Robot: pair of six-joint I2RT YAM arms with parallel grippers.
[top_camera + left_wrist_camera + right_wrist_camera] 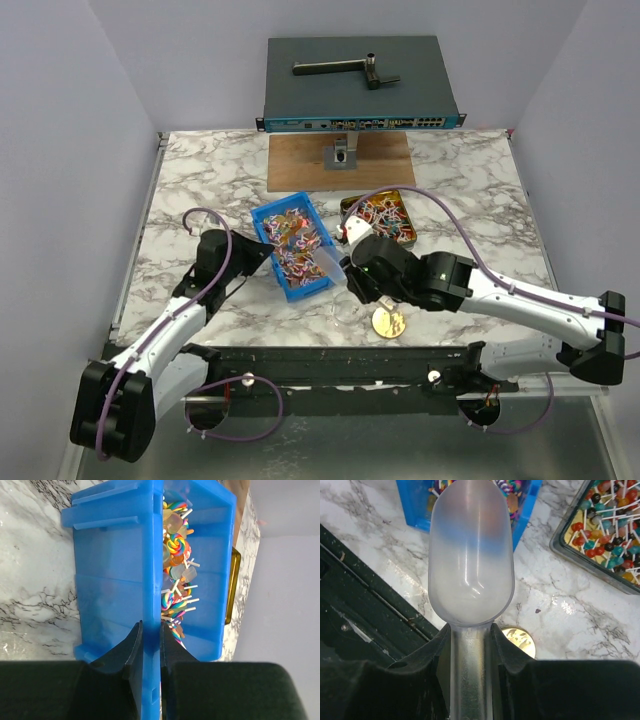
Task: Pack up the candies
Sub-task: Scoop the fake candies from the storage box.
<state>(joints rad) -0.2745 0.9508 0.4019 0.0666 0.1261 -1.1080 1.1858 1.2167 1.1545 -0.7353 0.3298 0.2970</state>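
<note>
- Top view: candies (296, 243) filled the blue bin (310, 291) and a tin (344, 204) on the bench (200, 190).
- Left wrist: the left end effector (150, 635) pinched the bin's wall.
- Right wrist: the right end effector (471, 630) clamped an empty clear scoop (471, 565) by its handle.

Gold lid (388, 322); perhaps a network switch (360, 85)

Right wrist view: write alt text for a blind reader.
The right gripper grips the handle of an empty clear scoop, aimed at a blue bin of candies. A tin of more sits upper right; a gold lid lies on the marble table.
</note>
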